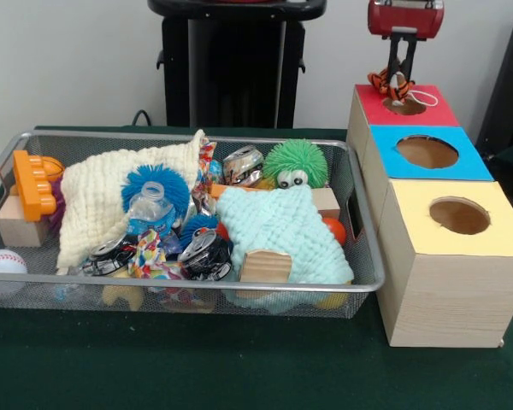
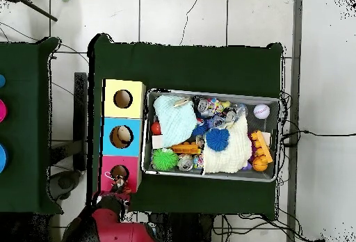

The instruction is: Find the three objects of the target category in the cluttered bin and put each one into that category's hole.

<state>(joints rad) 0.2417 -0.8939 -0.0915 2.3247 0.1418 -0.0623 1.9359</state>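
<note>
The silver wire-mesh bin [image 1: 197, 287] is full of mixed clutter on the green table; it also shows in the overhead view [image 2: 212, 93]. The red-faced wooden box [image 1: 436, 111] stands at the far right with its round hole [image 1: 404, 106]. My gripper [image 1: 399, 84] hangs just above that hole, shut on a small orange, black and white striped toy [image 1: 383, 83] with a white loop. In the overhead view the gripper [image 2: 118, 182] sits at the near edge of the red box's hole [image 2: 119, 172].
A blue-faced box [image 1: 427, 152] and a yellow-faced box [image 1: 459, 215] stand in line with the red one. The bin holds a cream cloth [image 1: 111, 192], a mint cloth [image 1: 278, 231], a green fuzzy ball [image 1: 296, 164], a blue fuzzy ball [image 1: 156, 184], crushed cans, a baseball [image 1: 2, 265] and an orange brick [image 1: 32, 184].
</note>
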